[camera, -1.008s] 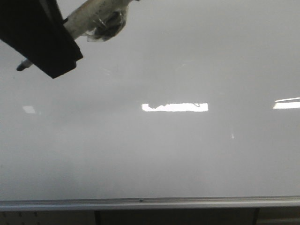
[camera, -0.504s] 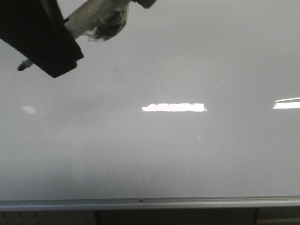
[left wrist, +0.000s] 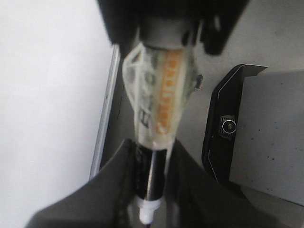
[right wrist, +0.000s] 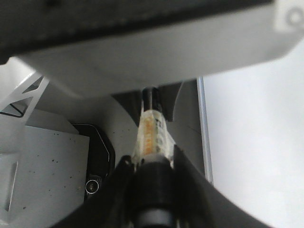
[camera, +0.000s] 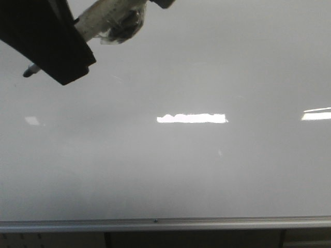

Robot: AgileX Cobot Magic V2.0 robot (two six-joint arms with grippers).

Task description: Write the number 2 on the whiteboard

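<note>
Nudging slightly rightward and upward since the earlier frame, the left tool (left wrist: 153,148) is pinching a marker (left wrist: 159,95) tightly near its writing end, with the pale tip (camera: 28,71) poking out beyond the black fingers in the front view. At the marker's other end, the right tool (right wrist: 150,156) is also clamping narrowly round the dark barrel. Below both of them the whiteboard (camera: 181,170) is filling the front view, lying glossy and white-grey, and it is catching a bright rectangular light reflection (camera: 191,118) near its middle. A silver metal strip (camera: 207,222) is running along its lower edge. Crinkled clear tape is wrapping the marker's middle over an orange label whose print is too blurred to read. Beside the board, the wrist views are showing a grey speckled panel (left wrist: 270,133) and a rounded black housing with a small lens (left wrist: 228,126).
</note>
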